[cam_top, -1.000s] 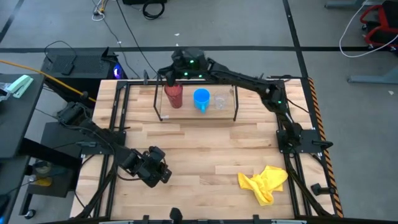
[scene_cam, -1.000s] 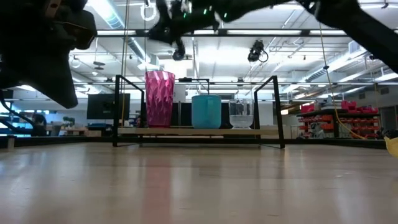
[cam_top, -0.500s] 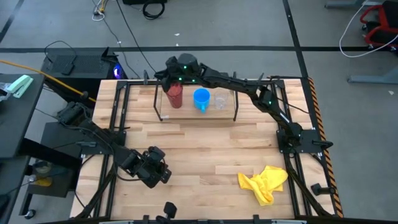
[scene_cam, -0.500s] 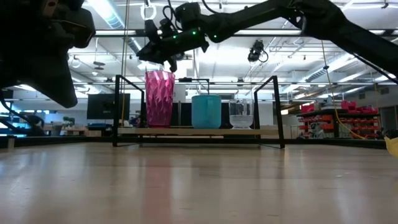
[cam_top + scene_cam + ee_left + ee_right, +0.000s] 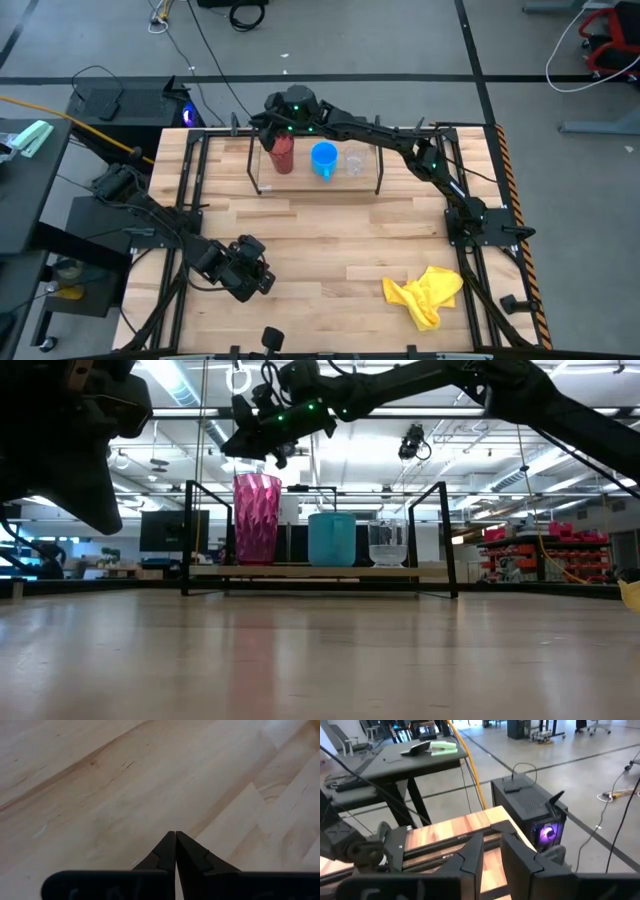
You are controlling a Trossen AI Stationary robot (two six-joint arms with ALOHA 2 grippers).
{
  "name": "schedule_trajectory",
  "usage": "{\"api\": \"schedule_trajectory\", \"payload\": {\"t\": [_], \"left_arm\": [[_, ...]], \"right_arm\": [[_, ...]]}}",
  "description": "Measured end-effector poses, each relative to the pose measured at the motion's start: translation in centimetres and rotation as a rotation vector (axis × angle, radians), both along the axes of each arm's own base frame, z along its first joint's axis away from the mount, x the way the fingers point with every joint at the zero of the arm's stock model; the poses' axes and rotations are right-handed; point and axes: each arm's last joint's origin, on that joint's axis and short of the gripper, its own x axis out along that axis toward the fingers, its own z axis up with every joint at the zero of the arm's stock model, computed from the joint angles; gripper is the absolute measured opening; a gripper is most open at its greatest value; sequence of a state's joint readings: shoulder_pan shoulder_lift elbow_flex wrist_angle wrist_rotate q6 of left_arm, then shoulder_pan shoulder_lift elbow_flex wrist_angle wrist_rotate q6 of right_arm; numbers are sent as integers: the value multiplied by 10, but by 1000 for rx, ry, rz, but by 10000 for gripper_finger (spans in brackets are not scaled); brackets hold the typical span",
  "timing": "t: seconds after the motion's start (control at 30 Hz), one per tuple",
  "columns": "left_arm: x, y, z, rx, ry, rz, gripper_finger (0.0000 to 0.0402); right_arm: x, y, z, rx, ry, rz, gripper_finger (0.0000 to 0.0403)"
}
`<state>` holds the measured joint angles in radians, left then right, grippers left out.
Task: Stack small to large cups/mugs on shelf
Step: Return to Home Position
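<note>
While right gripper (image 5: 491, 840) hovers, cups (image 5: 323, 158) line shelf (image 5: 441, 540).

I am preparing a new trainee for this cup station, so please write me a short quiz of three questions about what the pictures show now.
1. True or false: on the shelf, the blue cup stands between the red tumbler and the clear cup.
2. Where does the yellow cloth lie? A: on the shelf. B: on the table, apart from the shelf. C: inside a cup.
3. Which one hangs above the tumbler's end of the shelf: the left gripper or the right gripper?
Key: 1 true; 2 B; 3 the right gripper.
</note>
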<state>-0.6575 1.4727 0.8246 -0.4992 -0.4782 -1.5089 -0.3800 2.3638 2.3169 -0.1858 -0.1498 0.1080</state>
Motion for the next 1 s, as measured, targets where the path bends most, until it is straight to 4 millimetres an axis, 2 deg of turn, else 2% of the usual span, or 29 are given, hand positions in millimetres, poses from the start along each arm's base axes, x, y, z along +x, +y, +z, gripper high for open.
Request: {"api": "schedule_trajectory", "payload": {"t": [0.17,0.27,0.4,0.53,0.67,0.8,0.9,1.0], "left_arm": [[0,0,0,0,0,0,26],[0,0,0,6,-3,1,24],[0,1,0,21,-12,9,15],[0,1,0,25,-14,11,11],[0,1,0,25,-14,10,14],[0,1,0,30,-13,3,23],[0,1,0,36,-16,4,26],[1,2,1,60,-33,13,24]], "right_arm": [[2,7,1,8,-3,11,73],[6,20,9,30,-28,35,73],[3,52,36,-2,-55,109,73],[-18,80,78,-82,-68,127,73],[-41,85,101,-72,-20,112,73],[-59,82,108,-24,66,71,73],[-70,84,101,26,210,67,73],[-79,98,97,62,324,88,73]]}}
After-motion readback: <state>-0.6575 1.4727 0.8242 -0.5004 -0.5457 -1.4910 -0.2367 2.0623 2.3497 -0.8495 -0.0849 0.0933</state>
